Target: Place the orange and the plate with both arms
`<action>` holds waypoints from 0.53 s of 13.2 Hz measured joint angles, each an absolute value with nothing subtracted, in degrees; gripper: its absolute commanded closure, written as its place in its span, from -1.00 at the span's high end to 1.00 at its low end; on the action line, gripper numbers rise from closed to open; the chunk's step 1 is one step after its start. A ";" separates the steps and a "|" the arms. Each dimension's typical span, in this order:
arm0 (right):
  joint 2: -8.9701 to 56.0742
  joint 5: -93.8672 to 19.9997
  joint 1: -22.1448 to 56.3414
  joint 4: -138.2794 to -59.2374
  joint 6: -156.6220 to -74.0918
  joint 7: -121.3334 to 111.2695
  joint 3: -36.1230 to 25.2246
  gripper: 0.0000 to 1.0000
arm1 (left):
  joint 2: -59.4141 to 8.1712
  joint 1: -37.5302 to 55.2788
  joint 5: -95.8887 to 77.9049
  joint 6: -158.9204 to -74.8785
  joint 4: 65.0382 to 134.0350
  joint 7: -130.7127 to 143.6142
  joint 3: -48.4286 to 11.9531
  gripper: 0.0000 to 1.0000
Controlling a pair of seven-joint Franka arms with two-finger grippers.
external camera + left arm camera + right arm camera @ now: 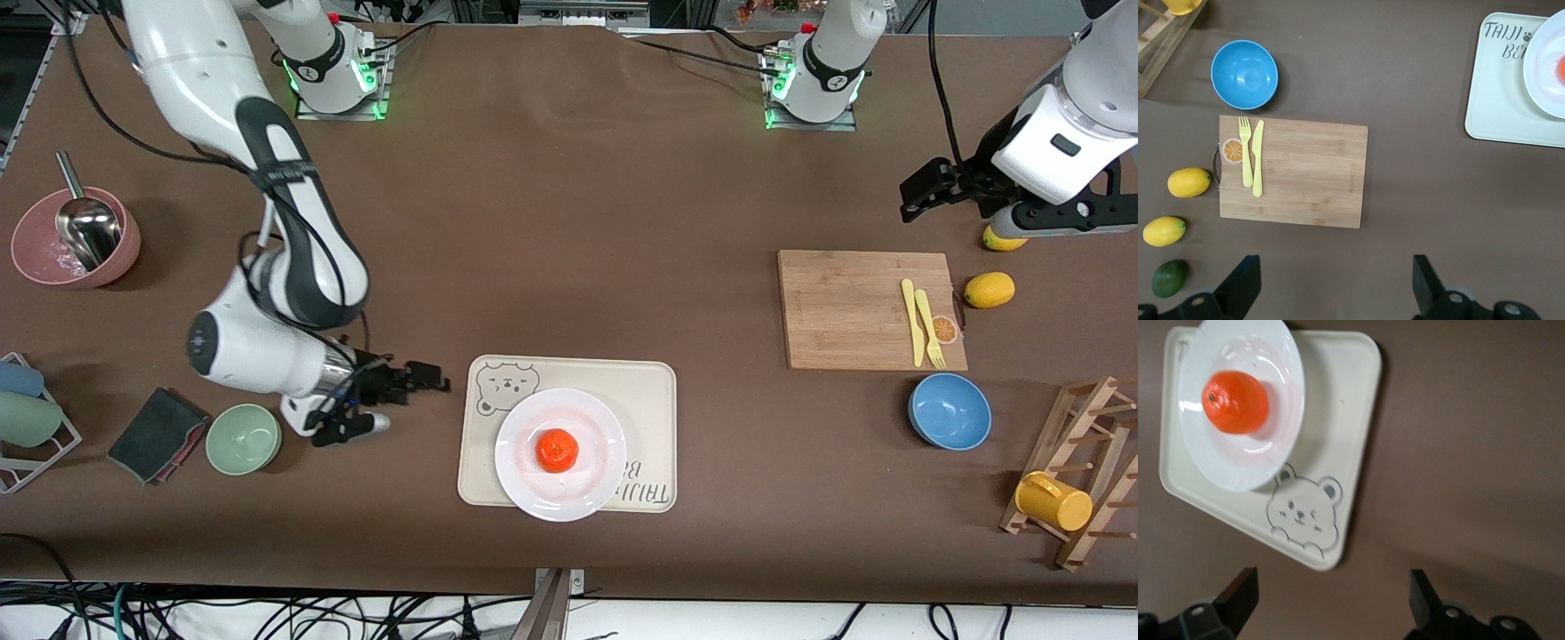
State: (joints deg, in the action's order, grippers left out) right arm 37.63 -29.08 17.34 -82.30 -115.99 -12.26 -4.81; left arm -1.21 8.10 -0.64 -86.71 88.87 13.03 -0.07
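Even overhead light is cast on the brown counter (569,222); soft shadows are thrown beneath the right claw (427,380). Glare is seen on the plate (1281,400), and the right wrist view is slightly blurred

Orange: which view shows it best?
Right wrist view: the orange shows whole and large, stem dimple visible, on the plate. Front view shows it whole but small. Left wrist view catches only a sliver at the frame edge.

The brown table (569,222) carried a cream tray (649,391), a wooden board (845,307), blue (949,411), green (244,438) and pink (36,258) bowls, two lemons (989,290), a wooden rack (1080,462) and what looked like a folded dark cloth (156,434).
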 measured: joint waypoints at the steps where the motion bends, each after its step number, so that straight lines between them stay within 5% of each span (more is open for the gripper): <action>1: 34.93 -23.50 17.23 -82.43 -110.34 -9.51 -5.60 1.00 | -1.21 8.10 -0.64 -86.65 88.86 13.03 -0.06 1.00; 4: 27.66 -12.40 17.29 -82.87 -98.53 -4.91 -6.23 1.00 | -1.21 8.05 -0.64 -86.44 88.86 13.03 0.00 1.00; 7: 19.58 -7.75 16.89 -87.40 -95.18 -1.43 -6.73 1.00 | -1.22 7.97 -0.64 -86.41 88.85 13.03 0.00 1.00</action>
State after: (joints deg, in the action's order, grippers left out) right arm 19.58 -7.75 16.89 -87.40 -95.18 -1.43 -6.73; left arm -1.22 7.97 -0.64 -86.41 88.85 13.03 0.00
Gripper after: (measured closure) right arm 0.000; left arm 0.000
